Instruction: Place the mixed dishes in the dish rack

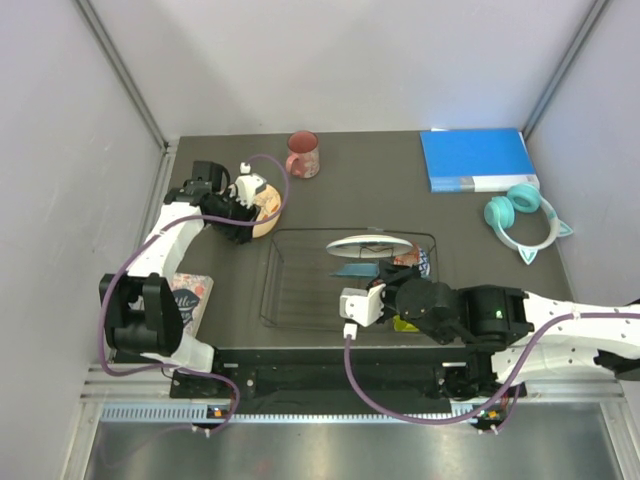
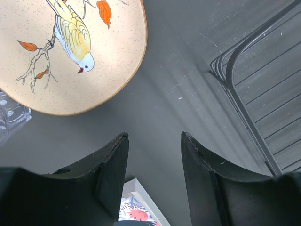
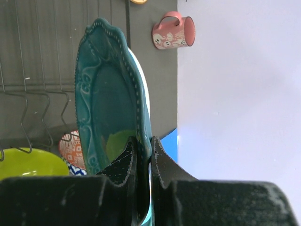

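The left gripper (image 2: 154, 137) hangs spread and empty beside the cream-yellow bird plate (image 2: 70, 52), which, like the pink-red mug (image 1: 302, 155), is outside the dish rack (image 1: 290, 295). Inside it a white plate (image 1: 372, 244) stands, and the right gripper (image 3: 143, 143) pinches the teal scalloped plate (image 3: 110, 108) upright over its wires: roughly midway, I judge

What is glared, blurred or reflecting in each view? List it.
Top view: the white plate in the rack is blown out. Left wrist: bird plate sharp, jaws near the lens soft. Right wrist: teal plate shows a green reflection.
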{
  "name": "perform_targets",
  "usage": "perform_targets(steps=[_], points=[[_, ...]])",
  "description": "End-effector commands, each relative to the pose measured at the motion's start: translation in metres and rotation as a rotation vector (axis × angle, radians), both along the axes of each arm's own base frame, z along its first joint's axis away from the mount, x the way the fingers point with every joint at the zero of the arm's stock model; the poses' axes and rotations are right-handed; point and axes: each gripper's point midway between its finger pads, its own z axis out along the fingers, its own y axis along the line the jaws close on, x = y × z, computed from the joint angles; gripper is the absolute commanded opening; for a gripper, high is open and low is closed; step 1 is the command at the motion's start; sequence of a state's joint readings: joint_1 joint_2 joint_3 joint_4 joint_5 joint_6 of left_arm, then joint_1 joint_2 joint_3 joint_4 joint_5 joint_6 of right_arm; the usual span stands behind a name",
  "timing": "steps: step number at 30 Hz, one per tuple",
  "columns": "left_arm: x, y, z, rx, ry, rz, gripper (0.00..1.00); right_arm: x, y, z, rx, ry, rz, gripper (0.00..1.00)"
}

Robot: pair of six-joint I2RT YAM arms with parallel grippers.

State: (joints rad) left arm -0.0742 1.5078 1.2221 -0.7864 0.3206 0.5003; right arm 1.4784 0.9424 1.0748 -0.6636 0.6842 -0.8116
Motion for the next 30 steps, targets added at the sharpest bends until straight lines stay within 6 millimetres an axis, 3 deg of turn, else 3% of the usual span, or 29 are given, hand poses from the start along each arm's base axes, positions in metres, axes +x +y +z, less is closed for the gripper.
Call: perform_targets(steps=[1, 8, 20, 30], points=[[-0.002, -0.001, 0.007, -0.016, -0.029, -0.002, 0.54, 0.004, 0.0, 0.034, 0.16, -0.064, -0.029, 0.0], [-0.001, -0.003, 0.006, -0.026, -0.027, -0.006, 0.53, 0.006, 0.001, 0.014, 0.127, -0.1, -0.02, 0.0], [-0.007, -0.005, -0.005, -0.041, -0.005, -0.004, 0.53, 0.018, 0.001, 0.026, 0.164, -0.163, -0.043, 0.0], [-0.008, -0.004, -0.009, -0.037, -0.001, -0.008, 0.53, 0.026, -0.002, 0.019, 0.166, -0.2, -0.053, 0.0]])
